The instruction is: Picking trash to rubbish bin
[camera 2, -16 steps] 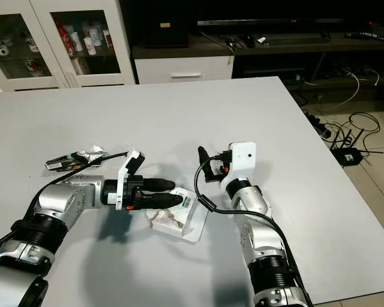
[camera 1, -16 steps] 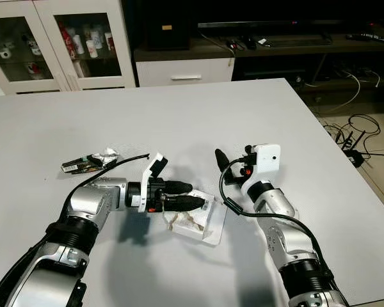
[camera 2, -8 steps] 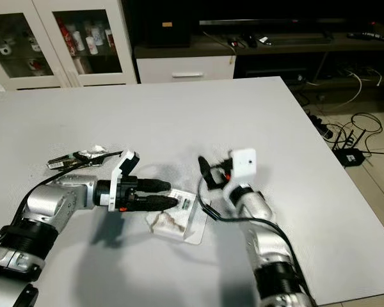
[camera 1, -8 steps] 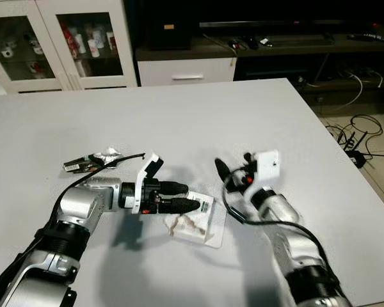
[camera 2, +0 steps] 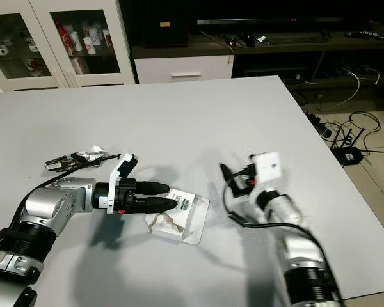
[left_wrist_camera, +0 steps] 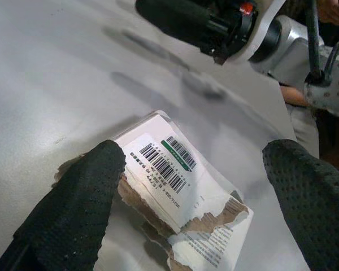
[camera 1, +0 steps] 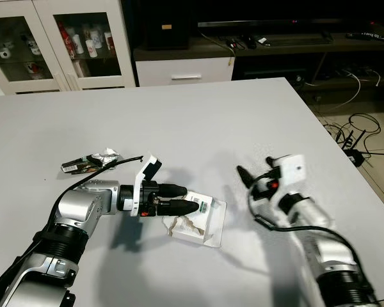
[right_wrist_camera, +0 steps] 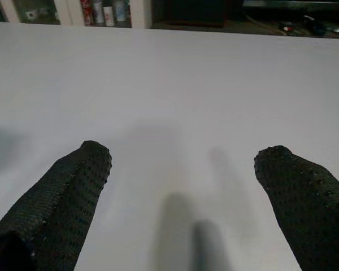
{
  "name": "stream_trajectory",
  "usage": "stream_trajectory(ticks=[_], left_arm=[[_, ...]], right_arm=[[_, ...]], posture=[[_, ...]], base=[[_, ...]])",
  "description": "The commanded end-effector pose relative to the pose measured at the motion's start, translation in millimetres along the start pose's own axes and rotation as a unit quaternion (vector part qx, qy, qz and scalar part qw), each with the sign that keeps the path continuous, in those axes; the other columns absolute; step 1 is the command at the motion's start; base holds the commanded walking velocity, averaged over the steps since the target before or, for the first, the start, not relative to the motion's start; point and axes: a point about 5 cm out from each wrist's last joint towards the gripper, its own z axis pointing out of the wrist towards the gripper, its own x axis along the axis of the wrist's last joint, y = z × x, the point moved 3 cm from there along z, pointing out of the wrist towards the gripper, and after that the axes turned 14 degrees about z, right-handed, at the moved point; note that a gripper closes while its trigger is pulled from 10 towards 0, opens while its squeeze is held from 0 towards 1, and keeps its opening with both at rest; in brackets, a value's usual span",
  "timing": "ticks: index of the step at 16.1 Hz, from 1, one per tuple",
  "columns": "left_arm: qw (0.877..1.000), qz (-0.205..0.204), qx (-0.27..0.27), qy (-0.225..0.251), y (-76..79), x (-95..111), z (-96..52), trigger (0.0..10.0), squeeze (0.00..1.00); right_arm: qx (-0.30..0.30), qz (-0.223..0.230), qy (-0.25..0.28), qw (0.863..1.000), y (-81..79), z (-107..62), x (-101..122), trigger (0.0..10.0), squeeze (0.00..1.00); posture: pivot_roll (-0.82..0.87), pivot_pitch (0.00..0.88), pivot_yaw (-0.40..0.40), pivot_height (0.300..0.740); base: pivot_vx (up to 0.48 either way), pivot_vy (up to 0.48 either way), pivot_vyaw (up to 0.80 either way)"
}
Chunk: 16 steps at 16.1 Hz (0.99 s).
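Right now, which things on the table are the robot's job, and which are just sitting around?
For the job:
torn white box, with the left gripper open over it
crumpled wrappers near the table's left side
right gripper, open above bare table

Just lying about:
glass cabinet
TV bench
cables on the floor

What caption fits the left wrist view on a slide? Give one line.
Left tool open over a torn barcoded package on the white table, right tool beyond.
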Motion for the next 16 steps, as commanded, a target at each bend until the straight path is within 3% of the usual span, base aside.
stream_trajectory(ticks=[1,5,10,16], left_arm=[[1.0,0.005,0.004,0.002,-0.4,4,-2.4,10.0,0.0],[1.0,0.006,0.006,-0.001,-1.2,3,-5.4,10.0,0.0],[1.0,0.005,0.001,-0.005,0.6,1,-5.1,10.0,0.0],[1.0,0.008,0.002,-0.005,-0.4,2,-5.3,10.0,0.0]], right_arm=[[0.007,0.003,0.008,1.0,3.9,-4.6,8,10.0,0.0],[0.066,0.024,-0.032,0.997,0.1,-19.6,1,10.0,0.0],[0.167,0.052,-0.091,0.98,-24.3,-36.3,-16,10.0,0.0],[0.231,0.062,-0.128,0.963,-40.2,-48.8,-21,10.0,0.0]], posture=[[-0.04,0.05,0.021,0.74],[-0.04,0.044,0.022,0.74],[-0.04,0.037,0.023,0.74],[-0.04,0.037,0.019,0.74]], base=[[0.0,0.0,0.0],[0.0,0.0,0.0],[0.0,0.0,0.0],[0.0,0.0,0.0]])
